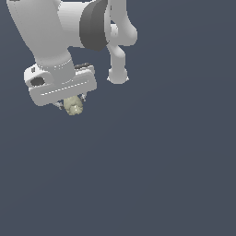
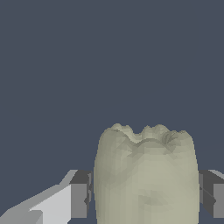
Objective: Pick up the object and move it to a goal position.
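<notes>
In the exterior view I am hanging in that view's upper left, my white arm point(image 1: 50, 32) reaching down to the broad pale hand body, with a second stretch of my links curling off toward the exterior view's right and ending in a rounded white joint point(image 1: 118, 76). Under the hand body my gripper point(image 1: 71, 102) is pointing downward, and the object point(image 1: 73, 106), a small yellowish-beige lump, is peeking out just beneath it. From here my fingers are almost entirely hiding behind the hand body and the lump, so this view alone is not telling me how they are standing. All around is a flat dark blue-grey backdrop point(image 1: 161, 161), and the object is touching nothing but me.

The wrist view is giving what the other is withholding. Starting at one side, my grey finger pad point(image 2: 79, 199) is pressing against the flank of the object point(image 2: 146, 175); then the lump itself is filling the gap, its far end showing a scalloped, bumpy crown with a shallow hollow; then my other finger point(image 2: 213, 197) is sitting tight against the opposite flank. So my gripper point(image 2: 146, 197) is clamping on the object from both sides, holding it up off any surface.
</notes>
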Controlling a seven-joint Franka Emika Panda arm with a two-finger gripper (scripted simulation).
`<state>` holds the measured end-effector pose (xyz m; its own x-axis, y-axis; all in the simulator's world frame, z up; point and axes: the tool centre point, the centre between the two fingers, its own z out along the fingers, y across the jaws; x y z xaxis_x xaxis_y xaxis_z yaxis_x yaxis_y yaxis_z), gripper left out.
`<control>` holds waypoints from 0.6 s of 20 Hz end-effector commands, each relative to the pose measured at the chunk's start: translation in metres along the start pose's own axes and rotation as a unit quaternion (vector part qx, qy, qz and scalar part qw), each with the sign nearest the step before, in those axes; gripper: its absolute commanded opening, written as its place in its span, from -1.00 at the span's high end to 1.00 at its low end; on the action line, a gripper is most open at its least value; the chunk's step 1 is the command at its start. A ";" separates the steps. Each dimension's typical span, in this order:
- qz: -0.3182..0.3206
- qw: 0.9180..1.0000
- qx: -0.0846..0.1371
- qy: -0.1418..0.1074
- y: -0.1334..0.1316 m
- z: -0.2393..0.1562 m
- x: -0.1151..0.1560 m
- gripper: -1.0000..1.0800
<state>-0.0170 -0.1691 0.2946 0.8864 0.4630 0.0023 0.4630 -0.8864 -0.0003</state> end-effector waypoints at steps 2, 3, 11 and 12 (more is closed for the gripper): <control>-0.001 1.000 0.000 -0.001 0.020 -0.025 -0.010 1.00; -0.001 1.000 0.000 -0.001 0.025 -0.030 -0.013 1.00; 0.000 1.000 0.000 -0.001 0.050 -0.058 -0.022 1.00; 0.000 1.000 0.000 -0.001 0.051 -0.060 -0.023 1.00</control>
<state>-0.0142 -0.2223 0.3512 0.8864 0.4630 0.0007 0.4630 -0.8864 0.0004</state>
